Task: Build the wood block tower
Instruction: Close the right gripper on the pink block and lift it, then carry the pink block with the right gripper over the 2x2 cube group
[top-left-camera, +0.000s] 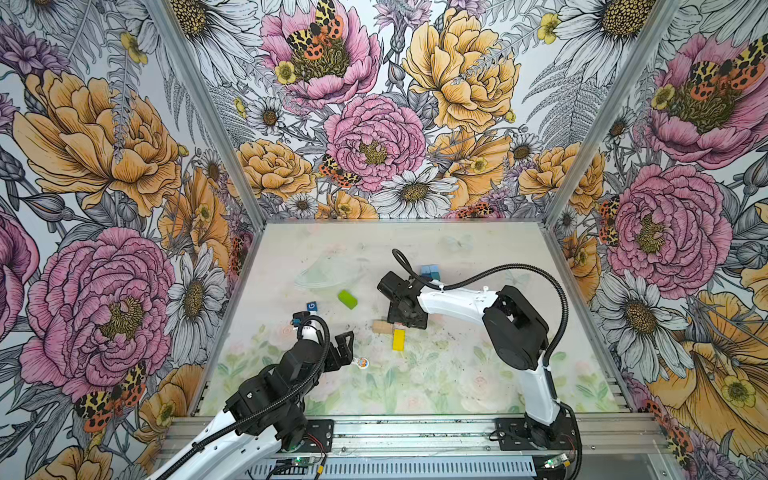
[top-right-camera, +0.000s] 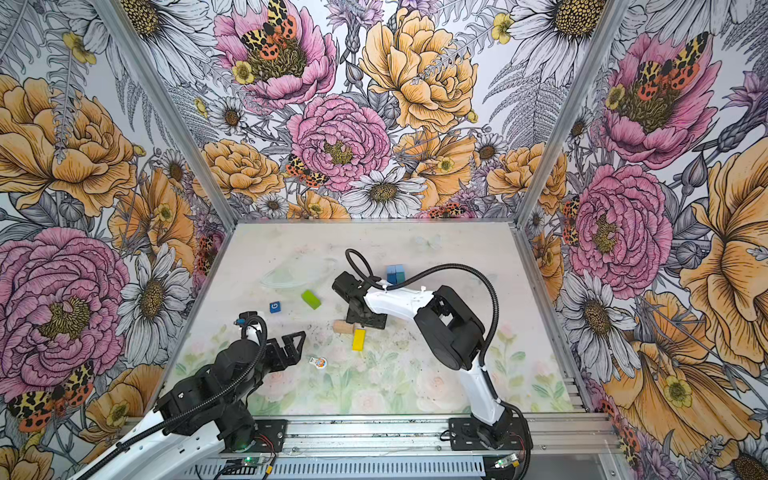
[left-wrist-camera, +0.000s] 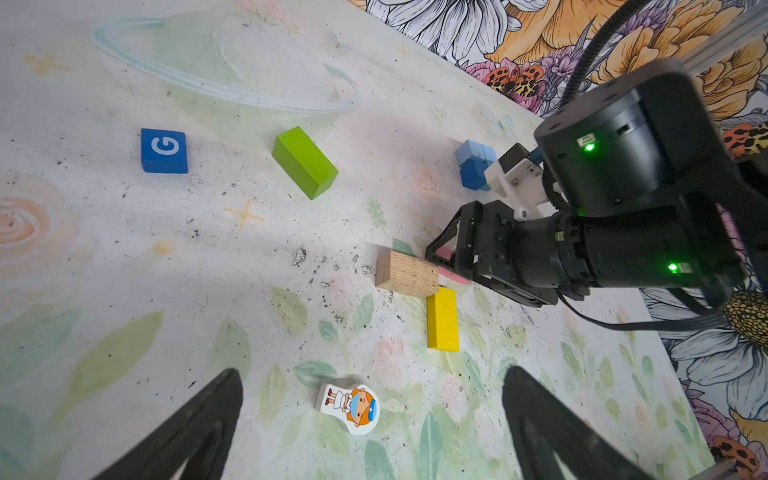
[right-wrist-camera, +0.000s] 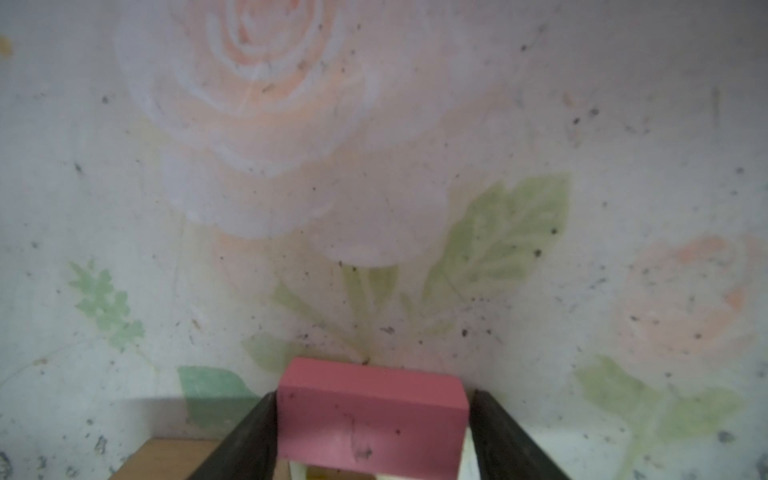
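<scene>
Pink brick (right-wrist-camera: 371, 415) between pincer (right-wrist-camera: 372, 432) fingers (flush both sides), above floral tabletop (right-wrist-camera: 374, 166).

Stereo pair overhead facing table (top-left-camera: 415, 386), wrist cameras close

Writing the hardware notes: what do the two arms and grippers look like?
Both arms have white link shells with black joint housings. The left gripper and right gripper are black, with open triangular-frame fingers. A black corrugated cable loops along each arm. Green indicator lights glow on the right arm's wrist.
</scene>
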